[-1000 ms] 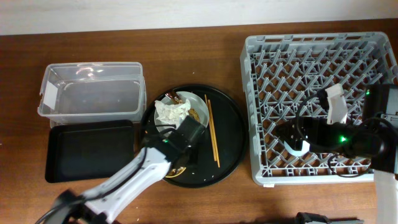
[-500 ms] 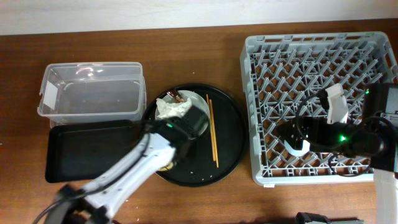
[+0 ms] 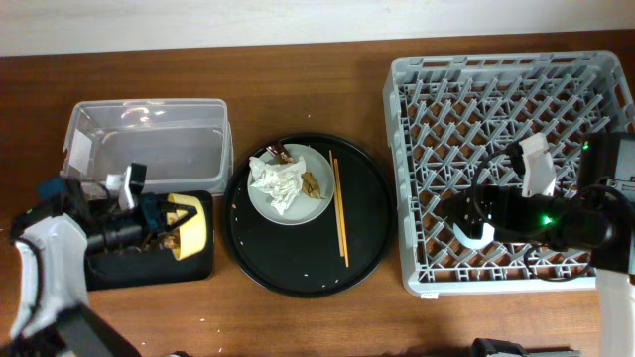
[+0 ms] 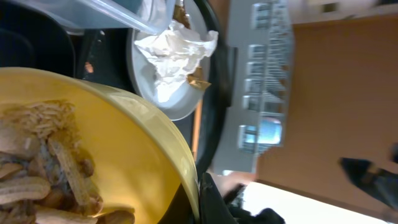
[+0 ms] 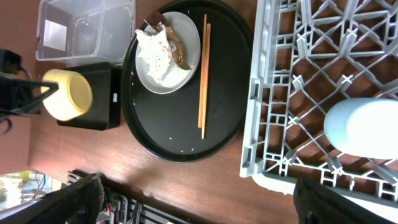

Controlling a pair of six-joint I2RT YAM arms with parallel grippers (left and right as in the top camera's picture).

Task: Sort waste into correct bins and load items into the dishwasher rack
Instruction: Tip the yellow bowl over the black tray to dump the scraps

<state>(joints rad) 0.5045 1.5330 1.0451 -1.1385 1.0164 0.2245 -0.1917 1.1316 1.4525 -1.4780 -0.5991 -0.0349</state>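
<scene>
**Overhead vs. the two wrist cams: who sees what**

Overhead gives you the layout. The left fingers (image 3: 149, 211) are clamped on the rim of the yellow bowl (image 3: 190, 224). The bowl is tipped on its side over the shallow black tray (image 3: 149, 270), just beside the clear tub (image 3: 149, 149). From up there you only get a sliver of brown at the bowl's mouth.

The left wrist cam fills that in. You can see brownish food scraps (image 4: 43, 183) with pale rice-like bits piled inside the bowl. One dark finger is pinching the rim at the bottom edge of the shot.

In the middle of the surface, the round black tray (image 3: 367, 233) carries the pale grey plate (image 3: 313, 205). The crumpled napkin (image 3: 276, 180) is on the plate, with the brown-gold scrap (image 3: 312, 184) touching it. The chopsticks (image 3: 338, 213) lie side by side on the tray, just right of the plate.

The right wrist cam shows the right fingers (image 5: 84, 199) only as dark shapes in the bottom corners. They're spread wide with nothing between them. It looks down across the dishwasher rack (image 5: 273, 93) and catches the small blue cup (image 5: 360, 132) sitting in the lattice near one corner. I can't tell whether the cup is upright or flipped. In the overhead view the right arm lies across that part of the rack, so the cup doesn't read clearly there.
</scene>
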